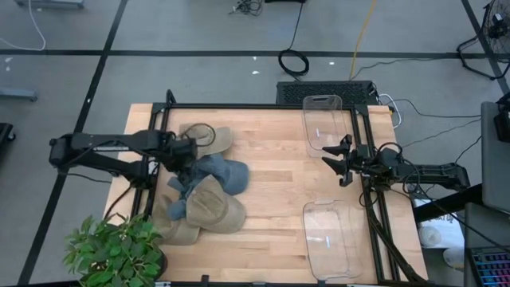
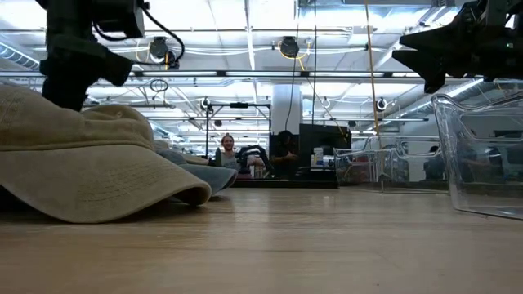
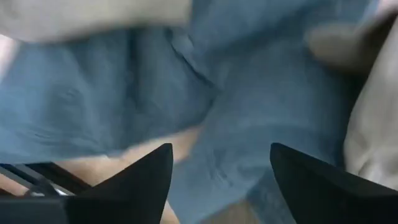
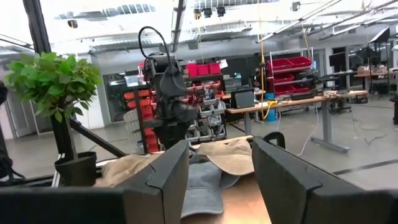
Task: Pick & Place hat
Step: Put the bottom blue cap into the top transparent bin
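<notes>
Several hats lie in a pile at the table's left: a blue hat [image 1: 217,174] [image 3: 261,93] in the middle, a tan hat [image 1: 211,137] behind it and a tan hat [image 1: 213,206] [image 2: 82,163] in front, partly resting on the blue one. My left gripper [image 1: 190,151] [image 3: 217,180] points down over the blue hat's left part. It is open, and the blue cloth shows between its fingers. My right gripper [image 1: 339,161] [image 4: 214,174] hangs open above the table's right side, with nothing between its fingers.
Two clear plastic bins stand at the right, one at the far edge [image 1: 325,119] and one at the near edge [image 1: 333,239] [image 2: 482,155]. A potted plant [image 1: 111,251] sits at the near left corner. Bare wood [image 1: 279,183] lies between the hats and the bins.
</notes>
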